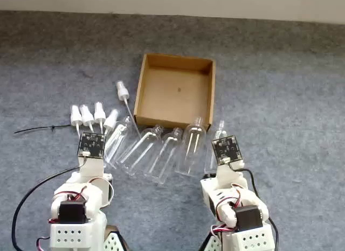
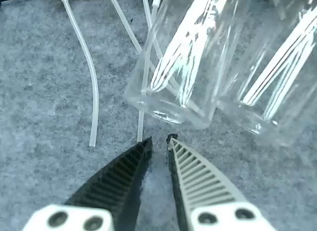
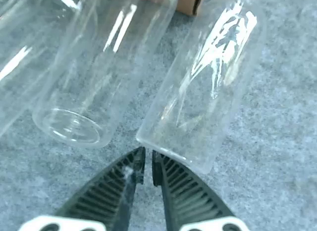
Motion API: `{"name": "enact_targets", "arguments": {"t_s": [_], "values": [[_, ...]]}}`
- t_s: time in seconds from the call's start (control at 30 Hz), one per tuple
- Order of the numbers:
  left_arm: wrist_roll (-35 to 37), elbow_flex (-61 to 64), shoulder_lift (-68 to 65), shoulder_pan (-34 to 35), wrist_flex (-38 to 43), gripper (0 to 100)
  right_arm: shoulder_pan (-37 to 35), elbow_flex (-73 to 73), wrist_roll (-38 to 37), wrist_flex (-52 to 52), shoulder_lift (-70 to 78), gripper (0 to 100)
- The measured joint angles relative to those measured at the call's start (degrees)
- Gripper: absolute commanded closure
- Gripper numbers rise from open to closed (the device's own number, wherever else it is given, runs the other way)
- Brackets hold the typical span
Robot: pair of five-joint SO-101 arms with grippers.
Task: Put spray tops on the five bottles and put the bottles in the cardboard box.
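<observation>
Five clear bottles without tops lie side by side on the grey carpet, from the leftmost bottle (image 1: 116, 140) to the rightmost bottle (image 1: 216, 146), just in front of the open cardboard box (image 1: 144, 89). Three or more white spray tops (image 1: 89, 116) lie in a row left of the bottles, and one more spray top (image 1: 123, 91) lies beside the box. My left gripper (image 2: 159, 142) is shut and holds nothing, just short of a bottle's base (image 2: 178, 77), with dip tubes (image 2: 90, 77) alongside. My right gripper (image 3: 148, 154) is shut and holds nothing, at the base of a bottle (image 3: 208, 82).
A black cable tie (image 1: 35, 130) lies on the carpet at the far left. The box stands open with nothing inside. Bare carpet stretches to the right of the box and bottles. Both arm bases stand at the near edge.
</observation>
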State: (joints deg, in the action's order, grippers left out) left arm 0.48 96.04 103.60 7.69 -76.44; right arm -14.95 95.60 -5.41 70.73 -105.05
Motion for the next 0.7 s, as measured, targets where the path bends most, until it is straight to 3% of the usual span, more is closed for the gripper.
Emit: {"name": "enact_targets", "arguments": {"t_s": [0.7], "values": [[0.0, 0.0, 0.0, -0.4, 0.0, 94, 0.0, 0.0, 0.0, 0.0, 0.0, 98.3]]}}
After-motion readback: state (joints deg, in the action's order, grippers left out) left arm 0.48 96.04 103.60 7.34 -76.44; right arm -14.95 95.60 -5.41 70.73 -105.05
